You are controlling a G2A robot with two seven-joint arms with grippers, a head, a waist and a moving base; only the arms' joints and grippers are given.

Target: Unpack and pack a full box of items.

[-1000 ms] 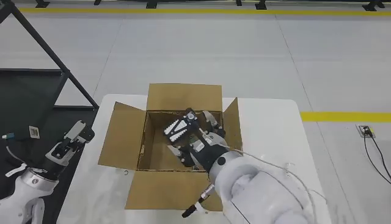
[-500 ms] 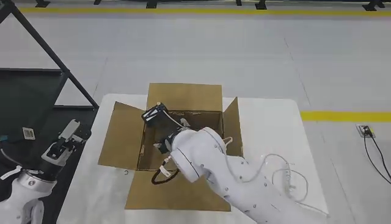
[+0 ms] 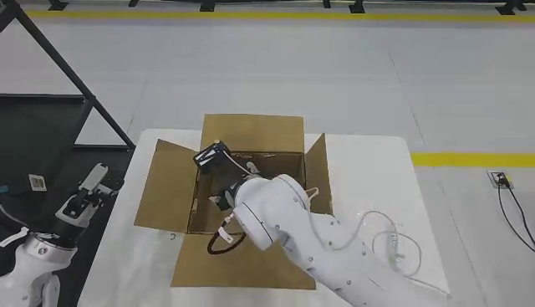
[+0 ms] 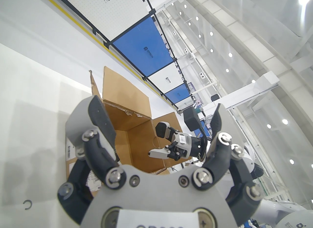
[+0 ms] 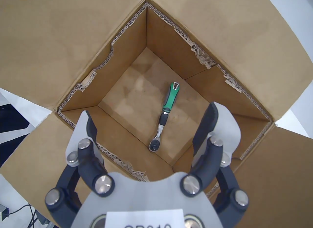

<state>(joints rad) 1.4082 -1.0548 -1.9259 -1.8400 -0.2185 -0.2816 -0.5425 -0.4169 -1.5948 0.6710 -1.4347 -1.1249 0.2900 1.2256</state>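
The open cardboard box [image 3: 251, 131] stands in the middle of the white table [image 3: 368, 165], all flaps folded out. My right gripper [image 3: 213, 155] hangs over the box's left inner side, open and holding nothing. In the right wrist view, a ratchet wrench [image 5: 166, 114] with a green handle lies alone on the box [image 5: 166, 42] floor, below and between the spread fingers of the right gripper [image 5: 149, 110]. My left gripper [image 3: 90, 183] is off the table's left edge, open and empty. The left wrist view has the left gripper [image 4: 156, 106] facing the box [image 4: 127, 106] and the right gripper [image 4: 166, 143] beyond.
A black metal frame [image 3: 50, 73] stands on the floor left of the table. A thin white cable [image 3: 393, 240] trails over the table's right part. A small C-shaped mark [image 3: 171, 236] lies by the box's left flap. Bare tabletop lies to the right of the box.
My right arm has swung across the box, carrying its gripper from the box's middle to its left inner side, then held still. The left gripper drifted slightly left.
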